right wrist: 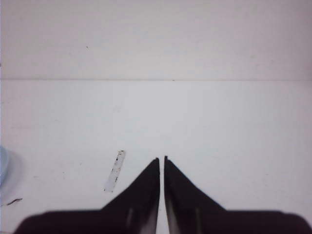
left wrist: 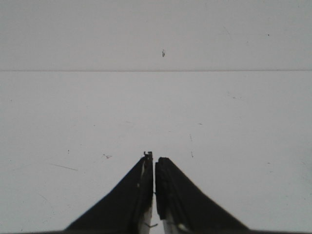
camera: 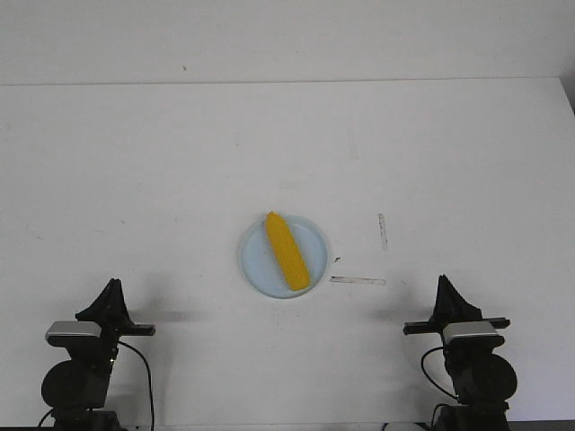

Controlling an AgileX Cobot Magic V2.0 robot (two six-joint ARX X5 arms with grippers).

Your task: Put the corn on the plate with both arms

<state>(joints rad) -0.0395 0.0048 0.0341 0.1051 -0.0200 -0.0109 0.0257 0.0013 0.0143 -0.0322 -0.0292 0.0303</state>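
Observation:
The yellow corn (camera: 287,251) lies diagonally on the pale blue plate (camera: 257,265) in the middle of the white table, its tapered end pointing away from me. My left gripper (camera: 111,285) stands shut near the front left edge, far from the plate, with nothing between its fingers. My right gripper (camera: 443,282) stands shut near the front right edge, also empty. In the left wrist view the left gripper (left wrist: 154,157) points over bare table. In the right wrist view the right gripper (right wrist: 162,158) is shut, and a sliver of the plate (right wrist: 2,165) shows at the frame's edge.
Two worn tape strips lie right of the plate, one upright (camera: 383,231) and one flat (camera: 358,280). The upright strip (right wrist: 115,170) shows beside the right fingers. The table's far edge (camera: 287,83) meets a white wall.

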